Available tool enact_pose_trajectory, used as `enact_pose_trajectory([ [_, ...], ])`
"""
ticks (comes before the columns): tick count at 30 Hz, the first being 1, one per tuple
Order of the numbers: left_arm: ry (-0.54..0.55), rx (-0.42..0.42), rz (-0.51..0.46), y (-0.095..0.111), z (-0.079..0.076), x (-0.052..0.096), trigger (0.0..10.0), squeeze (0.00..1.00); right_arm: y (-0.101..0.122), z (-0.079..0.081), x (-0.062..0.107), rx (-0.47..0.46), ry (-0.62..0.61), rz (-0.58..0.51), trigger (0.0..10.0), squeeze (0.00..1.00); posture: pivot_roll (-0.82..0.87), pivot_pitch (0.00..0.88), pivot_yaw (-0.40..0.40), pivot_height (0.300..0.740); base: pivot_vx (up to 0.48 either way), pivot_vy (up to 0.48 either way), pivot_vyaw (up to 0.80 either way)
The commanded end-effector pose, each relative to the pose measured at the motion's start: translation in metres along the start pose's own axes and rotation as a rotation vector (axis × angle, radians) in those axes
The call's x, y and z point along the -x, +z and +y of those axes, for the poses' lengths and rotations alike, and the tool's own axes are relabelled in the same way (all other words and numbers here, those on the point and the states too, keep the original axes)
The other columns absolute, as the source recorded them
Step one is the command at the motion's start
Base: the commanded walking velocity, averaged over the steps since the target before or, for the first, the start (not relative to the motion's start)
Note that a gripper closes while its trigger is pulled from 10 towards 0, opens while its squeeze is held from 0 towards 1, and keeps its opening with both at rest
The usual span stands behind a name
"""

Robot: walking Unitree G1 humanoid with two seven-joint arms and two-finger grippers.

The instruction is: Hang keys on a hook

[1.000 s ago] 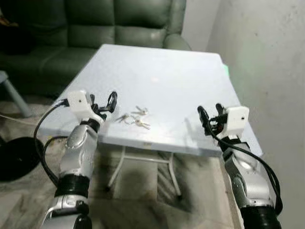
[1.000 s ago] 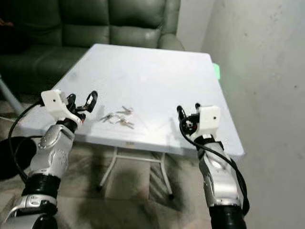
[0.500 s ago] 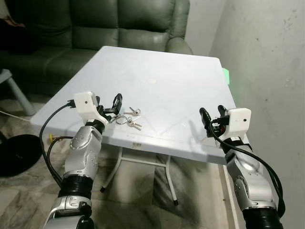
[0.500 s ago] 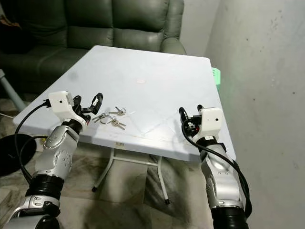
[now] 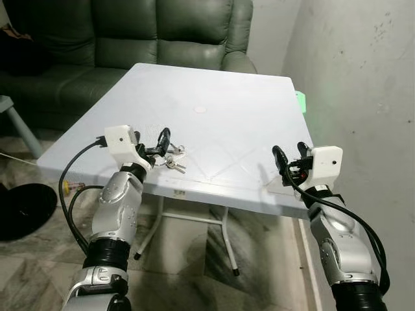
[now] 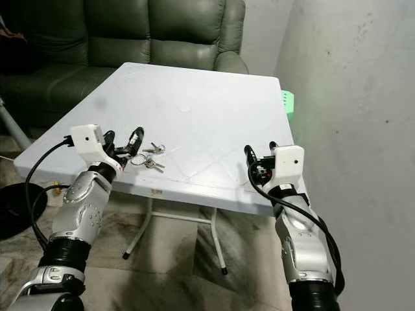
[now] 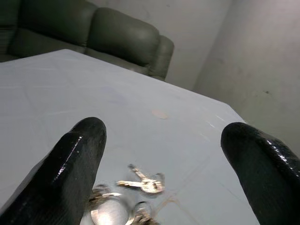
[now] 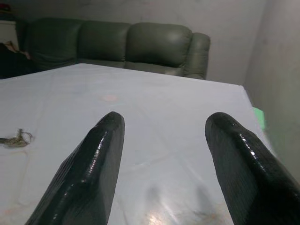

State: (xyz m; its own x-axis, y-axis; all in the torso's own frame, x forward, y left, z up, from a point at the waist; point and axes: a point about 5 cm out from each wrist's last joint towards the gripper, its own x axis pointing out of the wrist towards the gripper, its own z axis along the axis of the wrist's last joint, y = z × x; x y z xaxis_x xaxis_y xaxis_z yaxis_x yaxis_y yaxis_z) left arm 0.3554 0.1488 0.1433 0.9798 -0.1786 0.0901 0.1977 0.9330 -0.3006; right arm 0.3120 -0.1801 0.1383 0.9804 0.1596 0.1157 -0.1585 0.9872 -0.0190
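Note:
A bunch of silver keys (image 5: 172,159) on a ring lies near the front left edge of the white table (image 5: 214,123). My left gripper (image 5: 161,144) is open and hovers just over the keys, with nothing held; the left wrist view has the keys (image 7: 136,197) low between the two black fingers (image 7: 70,168). My right gripper (image 5: 288,155) is open above the table's front right edge, well apart from the keys (image 8: 14,138).
A dark green sofa (image 5: 123,39) stands behind the table. A grey wall (image 5: 363,84) runs close along the right. A small green object (image 5: 301,98) sits at the table's far right edge. A black round base (image 5: 19,210) lies on the floor at left.
The camera's view of the table is about the same. My left gripper has closed in on the keys and now hovers right over them. The right gripper keeps its pose.

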Motion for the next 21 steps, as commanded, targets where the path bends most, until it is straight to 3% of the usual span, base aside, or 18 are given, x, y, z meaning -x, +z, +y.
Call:
enact_pose_trajectory([
  [1, 0.016, -0.010, -0.006, 0.0041, 0.0062, 0.0011, 10.0, 0.00, 0.0054, 0.0062, -0.0024, 0.001, 0.022, -0.025, 10.0, 0.00, -0.09, 0.000, -0.039, 0.740, 0.000, 0.476, 0.00],
  [21, 0.033, -0.007, -0.009, 0.0038, 0.0083, 0.0038, 10.0, 0.00, 0.0043, 0.0064, -0.0015, 0.001, 0.029, -0.014, 10.0, 0.00, -0.08, 0.000, -0.053, 0.740, 0.000, 0.476, 0.00],
])
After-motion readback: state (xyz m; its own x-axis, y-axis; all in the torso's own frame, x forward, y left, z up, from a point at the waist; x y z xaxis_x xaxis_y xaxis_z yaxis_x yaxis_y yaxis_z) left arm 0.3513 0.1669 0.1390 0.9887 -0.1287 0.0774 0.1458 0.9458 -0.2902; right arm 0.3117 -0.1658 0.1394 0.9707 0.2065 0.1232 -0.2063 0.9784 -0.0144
